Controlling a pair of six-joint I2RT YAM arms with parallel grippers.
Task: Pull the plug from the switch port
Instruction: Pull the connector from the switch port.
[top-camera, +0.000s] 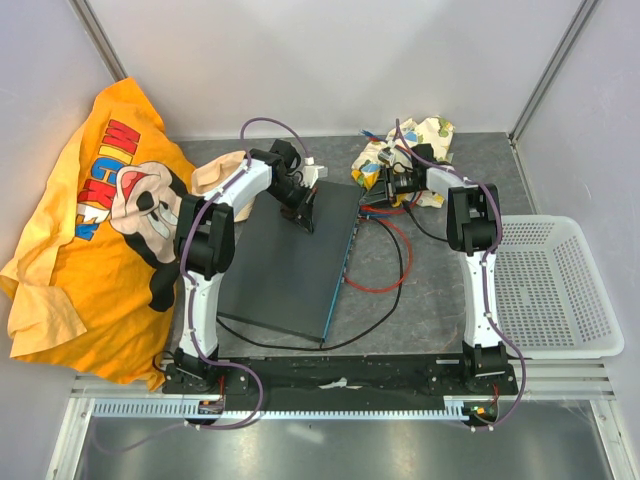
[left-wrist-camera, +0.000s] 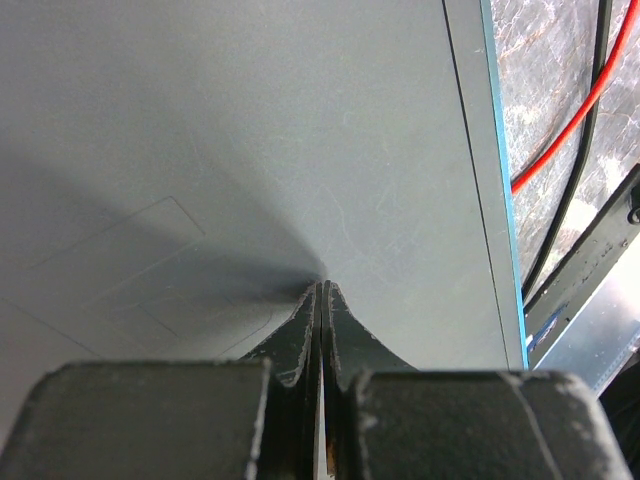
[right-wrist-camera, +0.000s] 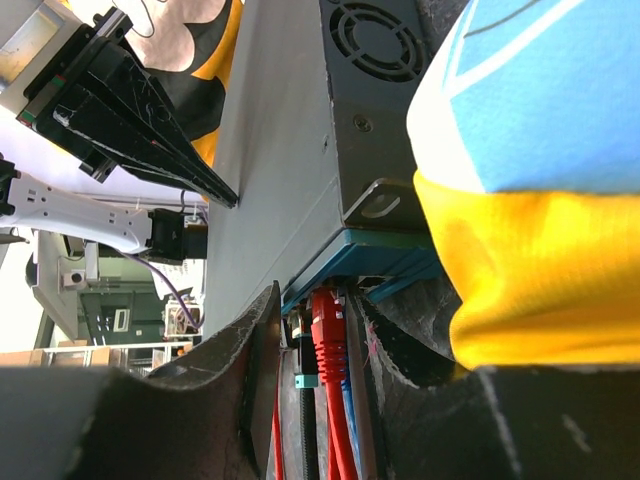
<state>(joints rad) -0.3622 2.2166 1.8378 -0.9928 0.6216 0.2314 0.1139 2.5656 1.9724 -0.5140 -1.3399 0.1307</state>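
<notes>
Item: red plastic plug (right-wrist-camera: 325, 330), seated in teal socket edge at far end of flat dark grey metal switch (top-camera: 290, 265). Long axis points back between parted jaws of right gripper (right-wrist-camera: 318, 296), nearer arm; contact unclear. Left gripper (left-wrist-camera: 321, 290) closed, tips pressing switch top

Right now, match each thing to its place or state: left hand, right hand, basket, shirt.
Things:
1 left hand
2 right hand
3 basket
4 shirt

Places or states:
A orange, at the far left
B fingers either side of the red plug
C shut, tips on top of the switch
D white, at the far right

Pairs: 1-C, 2-B, 3-D, 4-A
</notes>
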